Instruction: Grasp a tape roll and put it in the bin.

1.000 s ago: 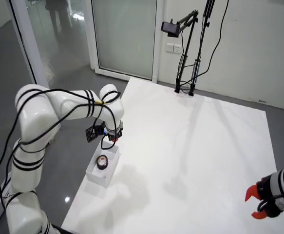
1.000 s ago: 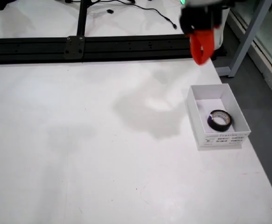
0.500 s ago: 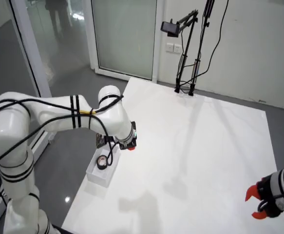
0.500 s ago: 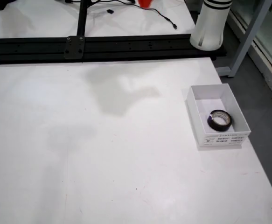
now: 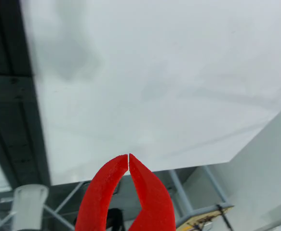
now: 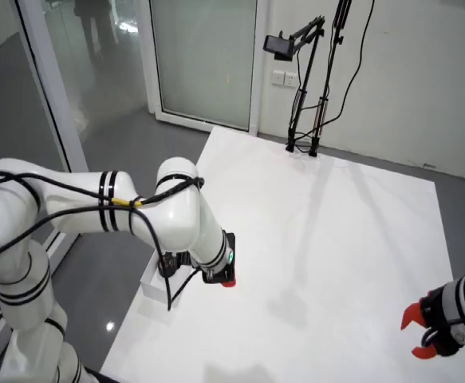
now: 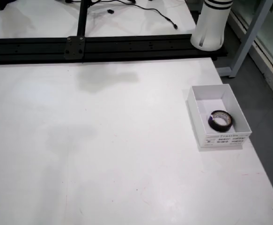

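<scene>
One gripper [image 5: 128, 159] nearest you in wrist view: red jaws pressed tip to tip, holding nothing, over bare white desk [image 7: 103, 140]. Risk, as judgement: you swing arm [image 6: 168, 223] back low past bin [image 7: 237, 112] and clip its wall; thin box would slide toward nearby desk edge. Farther off: tape roll [image 7: 219, 120], black ring with pale inner core, lies flat inside bin, near printed-label wall. Task looks done.
</scene>
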Available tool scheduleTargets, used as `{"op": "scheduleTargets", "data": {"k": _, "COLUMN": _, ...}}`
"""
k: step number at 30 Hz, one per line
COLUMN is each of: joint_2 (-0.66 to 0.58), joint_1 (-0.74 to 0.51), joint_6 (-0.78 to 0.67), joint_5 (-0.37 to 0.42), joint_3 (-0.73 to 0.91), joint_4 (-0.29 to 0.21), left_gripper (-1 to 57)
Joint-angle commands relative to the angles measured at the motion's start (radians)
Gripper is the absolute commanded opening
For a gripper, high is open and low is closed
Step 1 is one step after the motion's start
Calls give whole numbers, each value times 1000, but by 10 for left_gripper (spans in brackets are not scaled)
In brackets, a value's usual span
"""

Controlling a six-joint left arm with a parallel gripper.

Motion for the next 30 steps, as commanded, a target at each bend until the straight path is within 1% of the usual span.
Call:
{"op": "scheduleTargets", "data": {"k": 1, "joint_2": -15, "joint_1": -170, "joint_6": 0, "joint_5": 20, "joint_3": -24, "joint_4": -95, "left_gripper": -5}}
{"op": "scheduleTargets", "data": {"k": 7, "joint_2": -17, "joint_1": -177, "joint_6": 0, "joint_5": 20, "joint_3": -24, "joint_4": -96, "left_gripper": -5}}
{"op": "scheduleTargets", "data": {"k": 9, "joint_2": -17, "joint_1": -167, "joint_6": 0, "joint_5": 23, "joint_3": -24, "joint_4": -84, "left_gripper": -5}}
{"op": "scheduleTargets", "data": {"k": 10, "joint_2": -17, "joint_1": -156, "joint_6": 0, "joint_5": 23, "joint_3": -24, "joint_4": -86, "left_gripper": -5}}
{"op": "scheduleTargets", "data": {"k": 13, "joint_2": -14, "joint_1": -124, "joint_6": 0, "joint_5": 23, "joint_3": -25, "joint_4": -119, "left_gripper": -5}}
{"op": "scheduleTargets", "data": {"k": 15, "joint_2": -12, "joint_1": -116, "joint_6": 0, "joint_5": 23, "joint_3": -25, "joint_4": -124, "left_gripper": -5}}
{"op": "scheduleTargets", "data": {"k": 26, "joint_2": -9, "joint_1": -62, "joint_6": 0, "joint_5": 23, "joint_3": -27, "joint_4": -122, "left_gripper": -5}}
{"op": "scheduleTargets", "data": {"k": 30, "joint_2": -8, "joint_1": -38, "joint_6": 0, "joint_5": 23, "joint_3": -27, "joint_4": -107, "left_gripper": -5}}
